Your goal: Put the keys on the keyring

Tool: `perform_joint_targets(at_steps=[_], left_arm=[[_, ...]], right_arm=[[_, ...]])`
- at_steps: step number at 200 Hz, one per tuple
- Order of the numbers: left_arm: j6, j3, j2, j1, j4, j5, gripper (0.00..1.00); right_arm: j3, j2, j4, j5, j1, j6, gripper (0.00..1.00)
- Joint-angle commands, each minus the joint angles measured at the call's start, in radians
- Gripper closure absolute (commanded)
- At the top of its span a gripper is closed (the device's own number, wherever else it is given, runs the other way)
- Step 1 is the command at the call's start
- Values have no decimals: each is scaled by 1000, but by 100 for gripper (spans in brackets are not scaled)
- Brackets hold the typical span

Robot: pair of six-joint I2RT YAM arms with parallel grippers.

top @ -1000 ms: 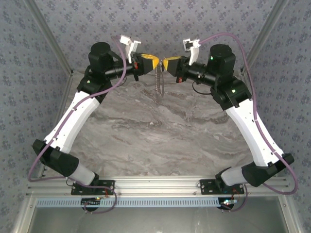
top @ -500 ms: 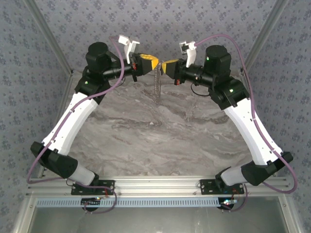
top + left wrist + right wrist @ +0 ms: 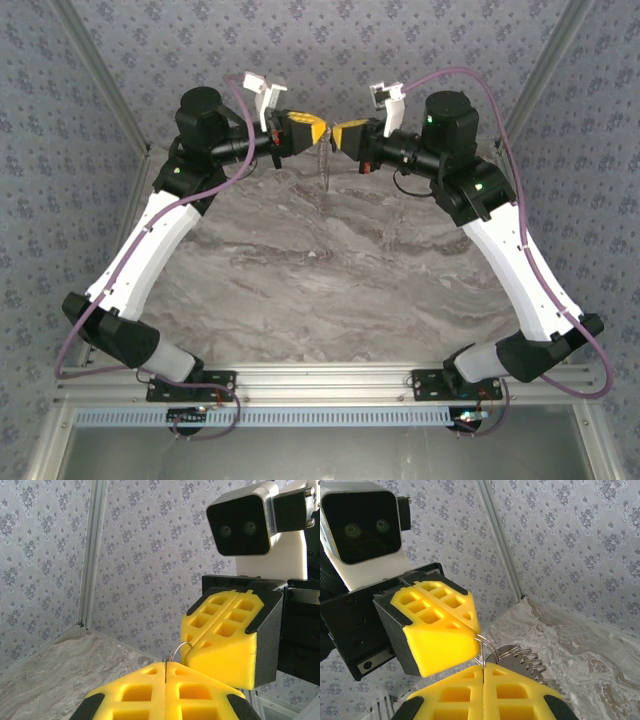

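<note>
top view: left end effector (image 3: pixel 308 131) and right end effector (image 3: pixel 348 134) meet tip to tip above the worktop (image 3: pixel 330 270), with the keyring (image 3: pixel 324 165) hanging between them.
left wrist: left end effector clamped on the keyring, likely to steady it.
right wrist: right end effector pinches the same keyring; the keys (image 3: pixel 522 661) seem to dangle below, blurred.

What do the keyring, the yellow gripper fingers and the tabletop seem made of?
Keyring: thin grey metal, chain-like, glinting. Yellow fingers: matte plastic, probably moulded or printed, with square pockets. Tabletop: grey veined marble look, possibly only laminate.
</note>
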Motion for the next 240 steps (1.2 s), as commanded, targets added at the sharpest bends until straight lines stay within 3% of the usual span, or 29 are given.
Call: perform_joint_targets(at_steps=[1, 168, 240], left_arm=[[-1, 12, -15, -6, 42, 24, 100], [-17, 12, -21, -9, 65, 36, 100], [-15, 3, -35, -10, 80, 39, 100]], right_arm=[[41, -6, 3, 13, 4, -14, 100], [59, 45, -19, 3, 31, -19, 100], [-16, 28, 13, 2, -29, 18, 100]])
